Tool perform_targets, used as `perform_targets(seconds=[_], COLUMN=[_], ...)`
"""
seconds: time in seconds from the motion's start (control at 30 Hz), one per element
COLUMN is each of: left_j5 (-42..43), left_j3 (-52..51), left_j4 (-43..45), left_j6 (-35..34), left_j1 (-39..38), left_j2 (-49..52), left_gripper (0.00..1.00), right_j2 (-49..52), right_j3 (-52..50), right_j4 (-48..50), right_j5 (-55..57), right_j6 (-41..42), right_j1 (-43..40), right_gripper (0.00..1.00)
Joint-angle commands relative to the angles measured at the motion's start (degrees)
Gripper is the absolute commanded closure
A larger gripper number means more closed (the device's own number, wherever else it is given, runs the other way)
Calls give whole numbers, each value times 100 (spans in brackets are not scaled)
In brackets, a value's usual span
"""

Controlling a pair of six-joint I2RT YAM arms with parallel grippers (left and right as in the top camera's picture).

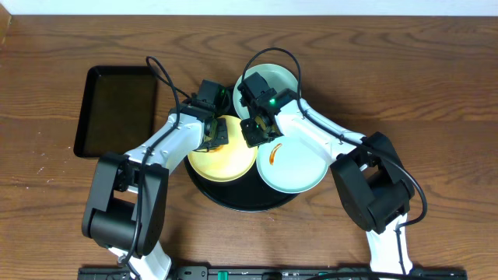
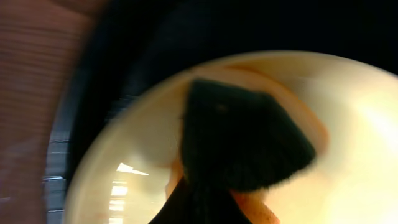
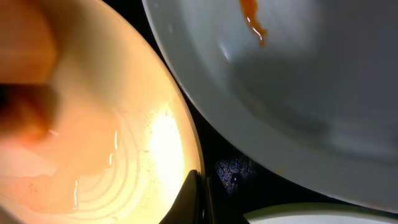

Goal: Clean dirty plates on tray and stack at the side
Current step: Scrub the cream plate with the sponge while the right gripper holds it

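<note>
We judge the wiping step is in hand. The left pincer (image 1: 213, 138) grips a dark wiper (image 2: 242, 143) pressed on the yellow plate (image 1: 227, 165). The right pincer (image 1: 255, 131) is closed at that plate's rim. Next we need to scrub the orange off, then lift the plate aside. We count three plates on the round tray (image 1: 233, 204): one yellow and two mint, one of them smeared (image 1: 299, 167). There is one side tray (image 1: 117, 109).

Overhead: the arms (image 1: 311, 128) hide the far edge of the yellow plate (image 1: 222, 162) and the near edge of the far mint plate (image 1: 278, 76); plates cover most of the tray (image 1: 249, 204). Left wrist: dark shape (image 2: 239, 143), blurred, the wiper. Right wrist: orange blur (image 3: 25, 93), cut off left.
</note>
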Motion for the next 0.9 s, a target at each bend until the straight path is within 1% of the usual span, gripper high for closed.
perform_targets(seconds=[0.0,0.17,0.33,0.4,0.43,0.6,0.63,0.73,0.87], left_j5=[-1480,-1609,-1523,-1187,-612,946,1377,1554,1556], left_j3=[13,13,13,13,13,-61,-149,-315,-479], left_j4=[-87,-133,-247,-321,-428,-577,-577,-579,-575], left_j6=[-52,-52,-52,-52,-52,-59,-173,-525,-664], left_j1=[63,63,61,63,61,57,57,57,57], left_j2=[157,-50,-717,-909,-1014,-977,-964,-955,-955], left_gripper=[93,92,93,92,93,92,93,93,93], right_j2=[81,81,81,81,81,81,81,81,81], right_j3=[-15,-15,-15,-15,-15,-15,-15,-15,-15], right_j4=[-46,-48,-46,-44,-44,-44,-44,-42,-42], right_j5=[98,101,98,98,98,98,98,98,98], right_j6=[9,9,9,9,9,9,9,9,9], right_j1=[9,9,9,9,9,9,9,9,9], right_gripper=[99,99,99,99,99,99,99,99,99])
